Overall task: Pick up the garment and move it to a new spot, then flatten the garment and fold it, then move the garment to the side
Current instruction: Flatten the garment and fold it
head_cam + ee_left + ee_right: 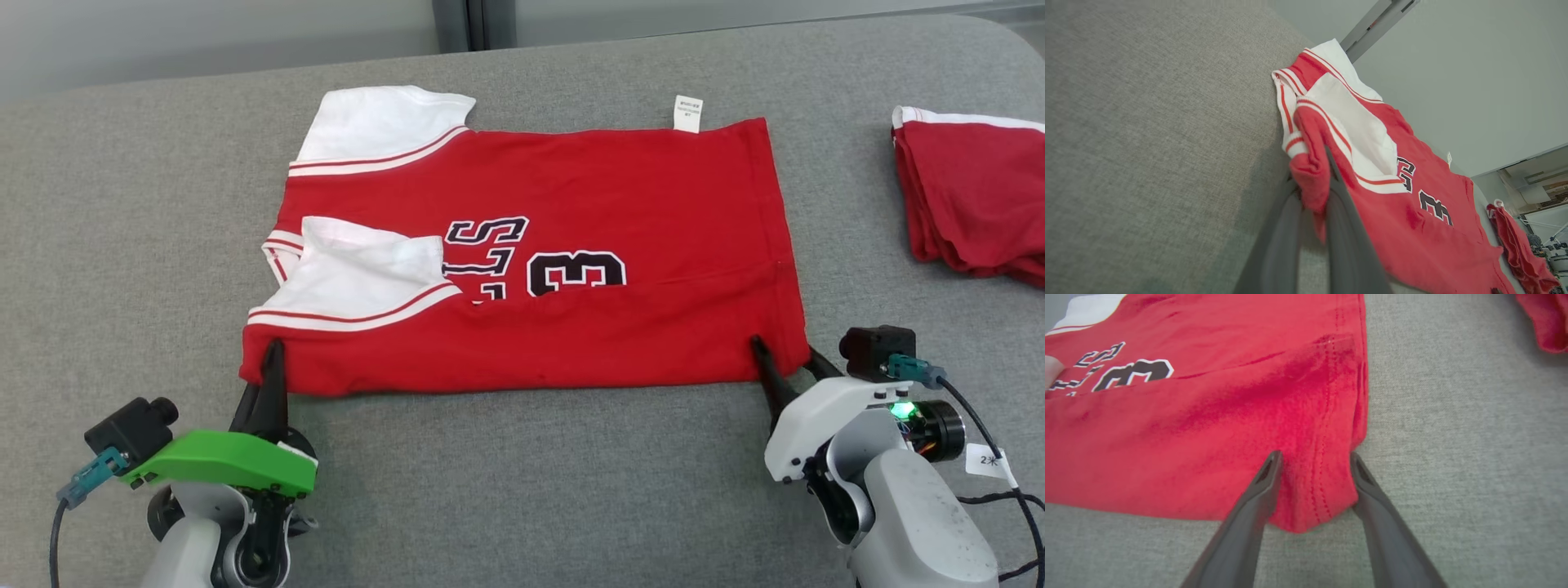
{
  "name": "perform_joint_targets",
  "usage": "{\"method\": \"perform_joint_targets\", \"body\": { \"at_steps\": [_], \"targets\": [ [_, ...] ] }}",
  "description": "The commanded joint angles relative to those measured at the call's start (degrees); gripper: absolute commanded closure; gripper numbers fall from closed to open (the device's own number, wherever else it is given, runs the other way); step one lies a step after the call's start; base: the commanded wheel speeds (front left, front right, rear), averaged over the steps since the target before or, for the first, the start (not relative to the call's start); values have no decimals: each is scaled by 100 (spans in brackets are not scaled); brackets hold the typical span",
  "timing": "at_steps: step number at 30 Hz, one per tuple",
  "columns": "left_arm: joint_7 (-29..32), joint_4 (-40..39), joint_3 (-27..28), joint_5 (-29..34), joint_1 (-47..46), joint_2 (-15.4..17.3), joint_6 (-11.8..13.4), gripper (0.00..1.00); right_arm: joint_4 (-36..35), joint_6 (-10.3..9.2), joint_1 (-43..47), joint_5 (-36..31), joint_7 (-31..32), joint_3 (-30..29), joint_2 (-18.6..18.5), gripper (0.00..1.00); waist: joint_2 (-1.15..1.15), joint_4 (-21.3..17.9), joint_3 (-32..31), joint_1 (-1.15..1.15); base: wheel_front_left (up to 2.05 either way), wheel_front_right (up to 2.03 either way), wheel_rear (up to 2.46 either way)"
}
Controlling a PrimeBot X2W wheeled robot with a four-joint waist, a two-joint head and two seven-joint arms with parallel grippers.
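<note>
Head view. Garment [531,245]: red short-sleeved jersey shirt with white sleeves and striped trim, spread flat and lying sideways at frame centre on the grey cloth-covered worktop [122,245], collar end at left, hem at right, the nearer sleeve folded in over the chest. Left gripper [273,347], lower left, fingers clenched on the shirt's lower-left corner. Right gripper [782,347], lower right, fingers apart on either side of the lower-right hem corner. Second red garment [971,204], folded, at the right edge, well apart.

Writing: black block lettering [531,261] outlined in white, turned sideways and partly covered by the sleeve; an "S" and a "3" can be made out, the rest cannot. White care label [688,113] on the upper edge, print too small to read. Cable tag [989,461] on the right arm reads "2米".

Left wrist view. Left gripper [1312,179] pinching a bunched red corner of the garment [1392,212] between both fingers, worktop [1147,122] at left.

Right wrist view. Right gripper [1315,455] released, the stitched hem corner of the garment [1208,416] between its fingers but not clamped.

Step, as judged: folding, with the lower long edge being taken up. Next move calls for the right fingers to close on the hem corner, then both grippers to open again.
</note>
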Motion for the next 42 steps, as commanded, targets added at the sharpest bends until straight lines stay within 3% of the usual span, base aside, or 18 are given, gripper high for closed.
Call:
{"method": "perform_joint_targets", "body": {
  "at_steps": [1, 9, 20, 28, 29, 30, 31, 32, 33, 37, 42],
  "targets": [
    [-57, -78, 2, 11, -60, 55, -25, 100, 33, -1, -77, 14, -77, -35, -17, 100, 0, 12, -55, 0, 0, 0, 0],
    [-121, -688, -75, 96, 173, 202, -50, 100, -263, -3, -136, 194, -242, -268, -22, 100, 0, -3, -384, 0, 0, 0, 0],
    [201, -1914, -325, 30, 1698, 269, 413, 100, -1985, -4, 1490, 523, 595, -716, -19, 100, 0, 2, -762, 0, 0, 0, 0],
    [348, -1859, -556, 113, 2401, 298, 645, 100, -2380, -4, 2348, 582, 859, -770, -19, 100, 0, -13, -789, 0, 0, 0, 0],
    [366, -1811, -570, 145, 2427, 323, 674, 100, -2375, -4, 2396, 602, 859, -768, -19, 96, 0, -21, -788, 0, 0, 0, 0],
    [392, -1738, -604, 218, 2463, 357, 720, 95, -2346, -4, 2446, 628, 844, -783, -21, 73, 0, -36, -790, 0, 0, 0, 0],
    [382, -1686, -609, 254, 2475, 362, 767, 68, -2325, -4, 2478, 621, 824, -785, -21, 29, 0, -43, -791, 0, 0, 0, 0],
    [370, -1643, -614, 288, 2482, 367, 793, 44, -2300, -4, 2500, 610, 803, -804, -20, 0, 0, -50, -792, 0, 0, 0, 0],
    [389, -1606, -631, 305, 2503, 374, 806, 0, -2271, -4, 2520, 578, 786, -837, -21, 0, 0, -56, -796, 0, 0, 0, 0],
    [428, -1569, -620, 342, 2568, 538, 765, 0, -2245, -3, 2588, 516, 708, -918, -18, 0, 0, -70, -796, 0, 0, 0, 0],
    [484, -1750, -449, 533, 2367, 982, 842, 0, -2413, -3, 2441, 369, 598, -1063, -17, 0, 0, -93, -803, 0, 0, 0, 0]
  ]
}}
